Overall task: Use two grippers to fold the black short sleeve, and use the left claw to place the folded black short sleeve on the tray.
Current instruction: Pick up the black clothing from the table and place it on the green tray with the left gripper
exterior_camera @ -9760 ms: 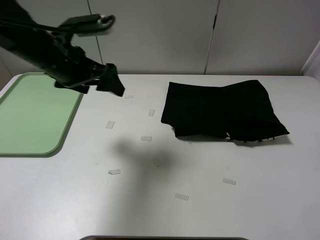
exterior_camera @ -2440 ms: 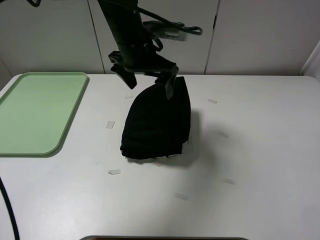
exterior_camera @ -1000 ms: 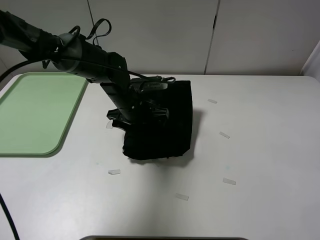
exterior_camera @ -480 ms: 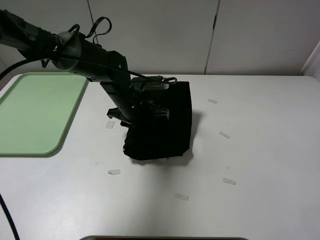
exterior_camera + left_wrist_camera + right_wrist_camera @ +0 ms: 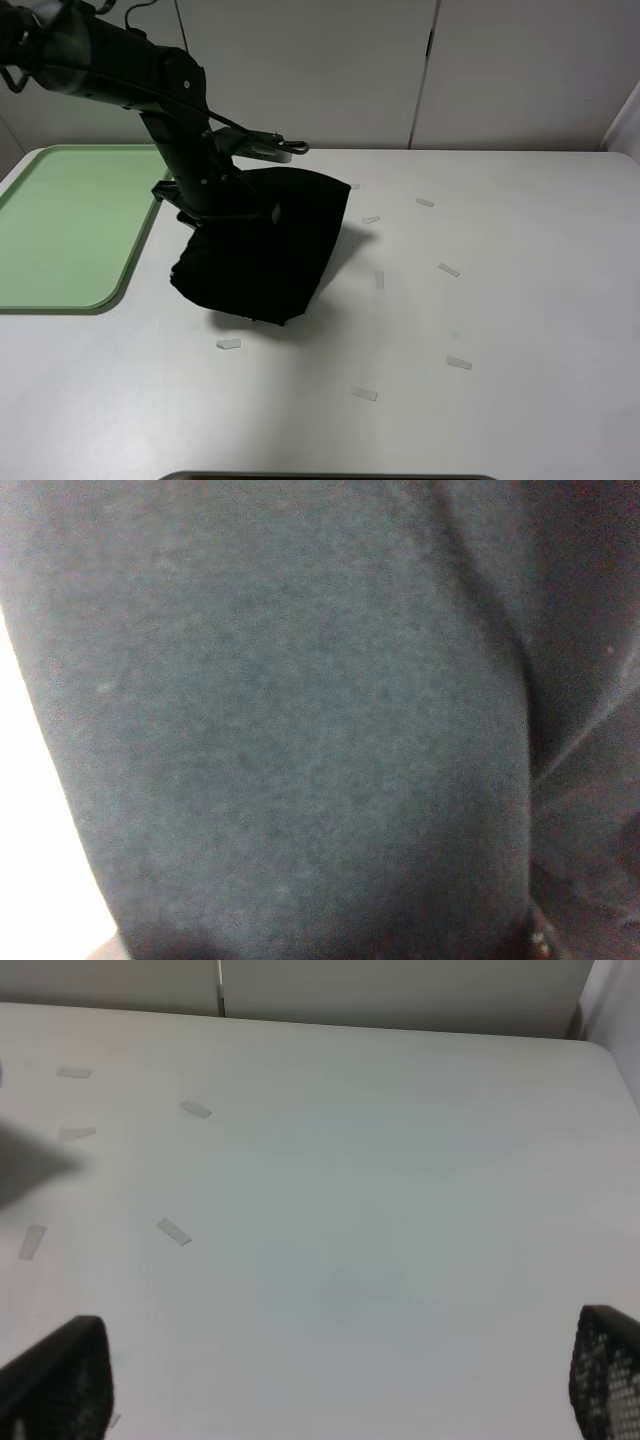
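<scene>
Left gripper (image 5: 222, 205) clamped on folded black short sleeve (image 5: 262, 245); right gripper's jaws apart, idle; bundle should be lifted clear of worktop (image 5: 520, 300) before tray (image 5: 60, 225); hem drag avoided.

A white table (image 5: 520, 300) is carrying small pale tape strips (image 5: 458, 363), lying scattered across its middle and toward its right side, well apart from one another. Behind the table's far edge, pale cabinet doors (image 5: 500, 70) are standing shut.
</scene>
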Controlling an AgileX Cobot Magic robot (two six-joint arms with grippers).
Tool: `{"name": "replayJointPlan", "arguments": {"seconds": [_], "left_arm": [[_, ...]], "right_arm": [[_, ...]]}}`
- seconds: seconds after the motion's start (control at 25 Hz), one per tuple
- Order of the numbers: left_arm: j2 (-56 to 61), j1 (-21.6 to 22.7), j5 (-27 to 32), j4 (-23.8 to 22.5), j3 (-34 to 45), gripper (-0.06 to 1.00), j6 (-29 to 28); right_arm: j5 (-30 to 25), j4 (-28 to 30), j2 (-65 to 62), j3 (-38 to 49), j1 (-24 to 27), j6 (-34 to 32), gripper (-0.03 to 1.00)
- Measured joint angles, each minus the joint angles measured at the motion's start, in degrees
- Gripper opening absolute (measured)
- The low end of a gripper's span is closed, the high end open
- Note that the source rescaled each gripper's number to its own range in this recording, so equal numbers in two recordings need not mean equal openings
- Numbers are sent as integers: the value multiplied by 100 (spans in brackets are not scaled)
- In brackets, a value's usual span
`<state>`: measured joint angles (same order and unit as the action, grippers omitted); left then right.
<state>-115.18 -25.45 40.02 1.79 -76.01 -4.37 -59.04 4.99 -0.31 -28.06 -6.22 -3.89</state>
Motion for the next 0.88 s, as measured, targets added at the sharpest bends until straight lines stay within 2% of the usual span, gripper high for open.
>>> {"name": "replayJointPlan", "arguments": {"seconds": [0.16, 0.2, 0.64, 0.76, 0.88], "left_arm": [[96, 350, 197, -233, 0, 46, 168], [139, 632, 312, -274, 0, 46, 318], [193, 2344, 508, -298, 0, 46, 1432], [217, 2645, 519, -278, 0, 46, 1546], [217, 2684, 519, -134, 0, 45, 1660]], "right_arm": [[0, 0, 0, 0, 0, 0, 100], [0, 0, 0, 0, 0, 0, 100], [0, 0, 0, 0, 0, 0, 100], [0, 0, 0, 0, 0, 0, 100], [0, 0, 0, 0, 0, 0, 100]]}}
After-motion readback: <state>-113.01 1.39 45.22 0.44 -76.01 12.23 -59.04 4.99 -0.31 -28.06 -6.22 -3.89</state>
